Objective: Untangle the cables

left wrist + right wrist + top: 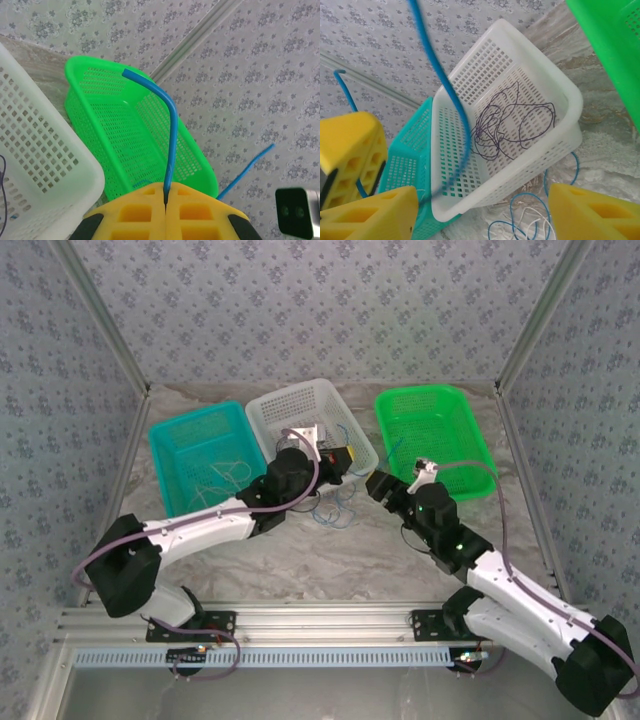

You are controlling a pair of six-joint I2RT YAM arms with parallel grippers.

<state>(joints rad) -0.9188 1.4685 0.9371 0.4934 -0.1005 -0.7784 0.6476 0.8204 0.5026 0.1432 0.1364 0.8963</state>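
Note:
My left gripper (165, 187) is shut on a blue cable (171, 131), which rises from between the yellow fingers and arches over. In the top view this gripper (343, 457) hangs at the white basket's (300, 390) near right corner. My right gripper (480, 215) stands open, its yellow fingers (590, 212) wide apart, and sits just right of the left one (378, 483). The blurred blue cable (445, 85) sweeps down past its left finger. A dark purple cable (510, 125) lies coiled in the white basket (560, 85). Blue and whitish loops (530, 220) lie on the table below.
A teal basket (165, 430) at the left holds thin pale wires (225, 475). A green basket (430, 395) stands at the back right, also in the left wrist view (125, 130). Patterned walls close in the table on three sides.

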